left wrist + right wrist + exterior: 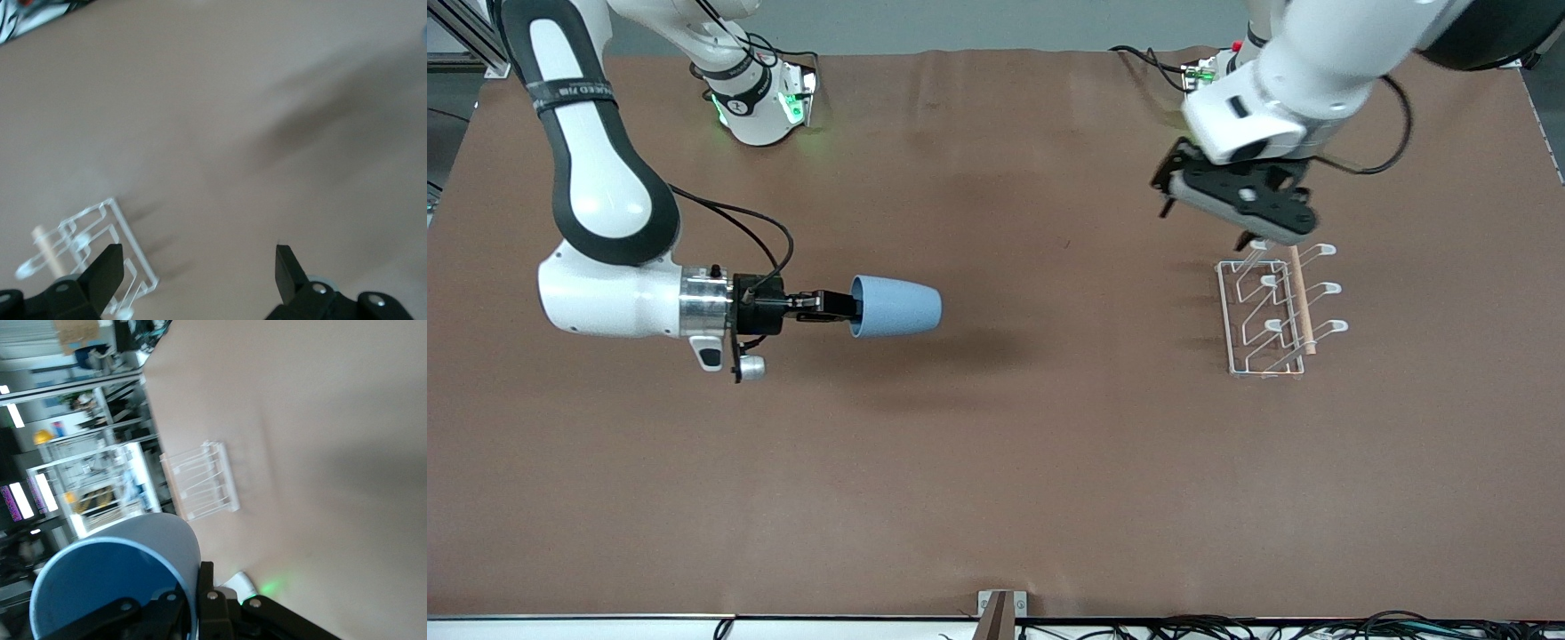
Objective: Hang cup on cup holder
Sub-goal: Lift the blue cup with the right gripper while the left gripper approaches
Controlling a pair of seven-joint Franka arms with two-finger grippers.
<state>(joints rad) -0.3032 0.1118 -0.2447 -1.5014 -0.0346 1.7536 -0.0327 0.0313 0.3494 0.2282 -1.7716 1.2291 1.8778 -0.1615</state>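
My right gripper [852,307] is shut on the rim of the light-blue cup [895,306] and holds it on its side above the table, toward the right arm's end. In the right wrist view the cup [113,580] fills the corner, one finger inside the rim and one outside. The white wire cup holder [1272,307] with its wooden dowel stands toward the left arm's end; it also shows in the right wrist view [200,480] and the left wrist view [87,257]. My left gripper [1249,236] is open and empty high above the holder's end nearer the robot bases.
The brown table mat [1049,444] covers the table. A small bracket [1000,609] sits at the table edge nearest the camera. Cables run along that edge. The arm bases stand at the top edge.
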